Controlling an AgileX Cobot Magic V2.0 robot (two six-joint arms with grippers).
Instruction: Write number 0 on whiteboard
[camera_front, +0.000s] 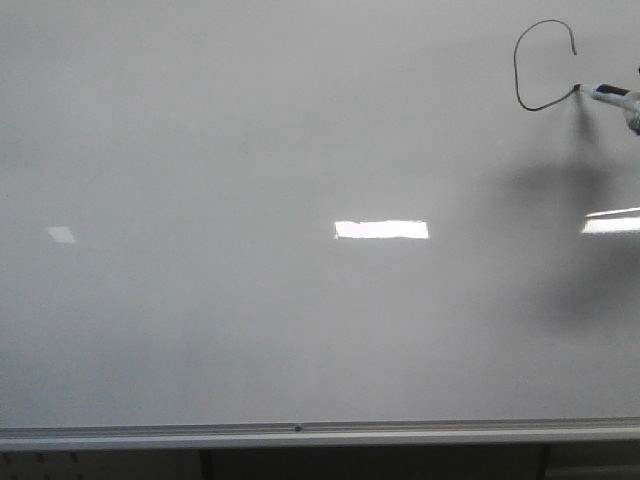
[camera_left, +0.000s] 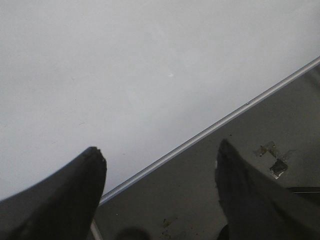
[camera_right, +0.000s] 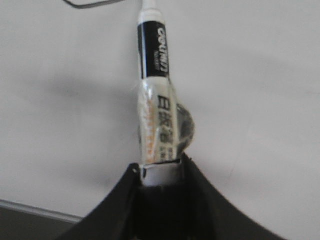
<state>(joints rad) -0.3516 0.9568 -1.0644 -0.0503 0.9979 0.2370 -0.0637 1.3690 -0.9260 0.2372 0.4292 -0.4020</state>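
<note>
With the marker pen (camera_right: 154, 75) clamped tight in the right gripper (camera_right: 160, 172) and the left gripper (camera_left: 160, 170) left slack, the number 0 (camera_front: 545, 65), up around 2 o'clock on the whiteboard (camera_front: 250, 300), is best closed with steady upward pressure.

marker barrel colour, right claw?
White marker pen with a black label band; clearest in the right wrist view.

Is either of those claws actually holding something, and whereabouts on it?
The right gripper pinches the marker pen by its rear, tape-wrapped end, tip against the whiteboard. The left gripper is open, holding nothing.
</note>
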